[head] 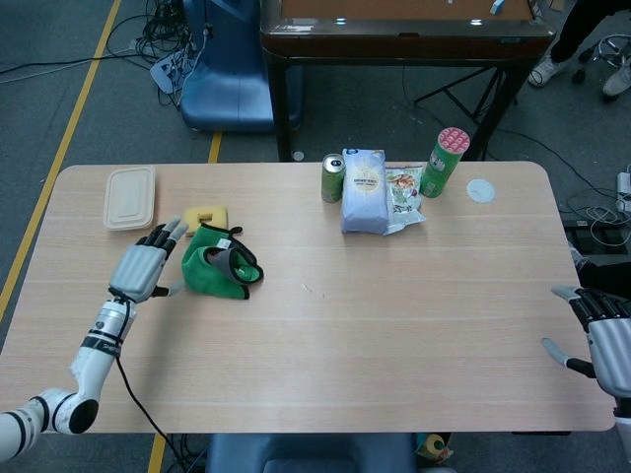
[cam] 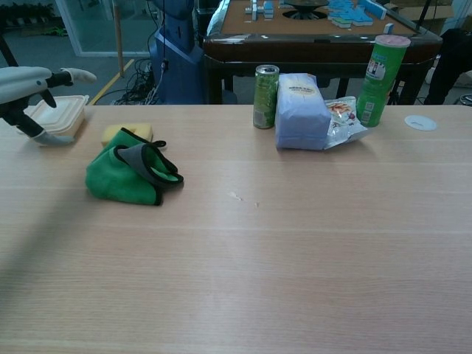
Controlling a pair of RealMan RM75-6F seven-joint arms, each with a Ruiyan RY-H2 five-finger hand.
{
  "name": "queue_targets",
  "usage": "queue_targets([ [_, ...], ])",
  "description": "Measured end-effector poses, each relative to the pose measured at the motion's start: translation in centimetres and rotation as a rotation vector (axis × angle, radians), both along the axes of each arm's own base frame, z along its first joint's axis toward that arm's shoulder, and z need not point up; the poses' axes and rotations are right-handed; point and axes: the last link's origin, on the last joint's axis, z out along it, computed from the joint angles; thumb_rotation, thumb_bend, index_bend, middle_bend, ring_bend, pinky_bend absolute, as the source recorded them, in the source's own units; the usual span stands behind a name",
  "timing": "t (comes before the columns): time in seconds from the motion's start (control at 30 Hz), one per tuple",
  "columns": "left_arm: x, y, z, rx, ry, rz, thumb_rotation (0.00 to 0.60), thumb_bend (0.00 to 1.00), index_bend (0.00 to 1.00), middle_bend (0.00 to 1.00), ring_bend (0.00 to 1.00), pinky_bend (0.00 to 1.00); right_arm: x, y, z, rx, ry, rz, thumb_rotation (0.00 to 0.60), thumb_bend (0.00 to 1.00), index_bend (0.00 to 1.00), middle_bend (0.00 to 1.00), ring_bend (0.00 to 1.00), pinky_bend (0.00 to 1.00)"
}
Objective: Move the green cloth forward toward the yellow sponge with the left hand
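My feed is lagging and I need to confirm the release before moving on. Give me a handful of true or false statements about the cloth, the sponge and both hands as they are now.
1. The left hand holds the green cloth. False: the hand is open beside it, clear of the cloth.
2. The green cloth lies bunched on the table, right next to the yellow sponge. True.
3. The yellow sponge sits on top of the lidded container. False: it lies on the table, apart from the container.
4. The right hand is at the table's near right edge, holding nothing. True.
5. The green can has tipped over. False: it stands upright.
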Motion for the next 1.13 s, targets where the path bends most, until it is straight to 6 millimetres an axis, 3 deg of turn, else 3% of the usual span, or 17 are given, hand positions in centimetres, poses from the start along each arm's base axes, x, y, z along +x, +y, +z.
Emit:
queue_targets([
  [0.4, -4.8, -9.2, 5.5, 0.197, -0.001, 0.100, 0.600, 0.22, 0.14, 0.06, 0.11, 0.24, -0.1, -0.6, -0.7, 0.062, -0.013, 0.049, 0.600, 0.26, 0.29, 0.31, 0.24, 0.31],
  [0.6, -6.3, -14.1, 7.0, 0.269, 0.000, 0.123, 0.600, 0.22, 0.18, 0.08, 0.12, 0.24, 0.0, -1.0, -1.5, 0.120, -0.034, 0.065, 0.600, 0.26, 0.29, 0.31, 0.24, 0.31],
  [0.8, -6.3, -17.0, 7.2, 0.286, -0.009, 0.120, 0.600, 0.22, 0.18, 0.08, 0.12, 0.24, 0.6, -1.2, -2.4, 0.176, -0.041, 0.112, 0.600, 0.26, 0.29, 0.31, 0.24, 0.31],
  [1.13, -5.9, -19.1, 6.6, 0.238, 0.004, 0.131, 0.600, 0.22, 0.20, 0.09, 0.12, 0.24, 1.2, -1.0, -3.0, 0.171, -0.051, 0.146, 0.600, 0.26, 0.29, 0.31, 0.24, 0.31],
])
